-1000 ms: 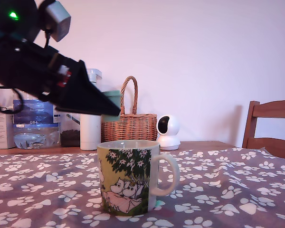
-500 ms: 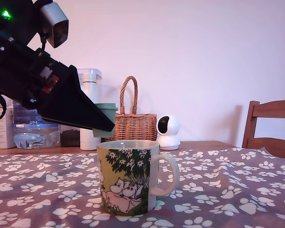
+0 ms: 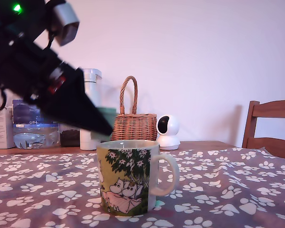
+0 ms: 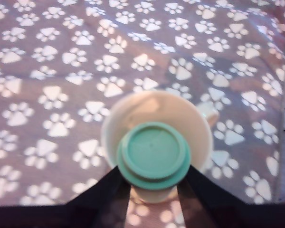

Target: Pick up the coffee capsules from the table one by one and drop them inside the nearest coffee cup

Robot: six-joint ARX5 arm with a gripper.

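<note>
Paw-print grey-purple cloth over counter (image 3: 237,190); cream ceramic tree-printed mug (image 3: 128,178) near front edge. Black pincer (image 4: 154,178) pinching mint-green round capsule (image 4: 153,154) above mug mouth. Risk: off-centre release, rim bounce onto cloth.

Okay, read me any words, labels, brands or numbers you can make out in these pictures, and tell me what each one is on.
"GB4": white print on the blue label of a clear bottle at the exterior view's left; its last character is uncertain.
White carton beside it: small print, too blurred to read.
Coffee cup: only a tree and cartoon figures, no words.
Coffee capsule in the gripper: no lettering visible.
</note>
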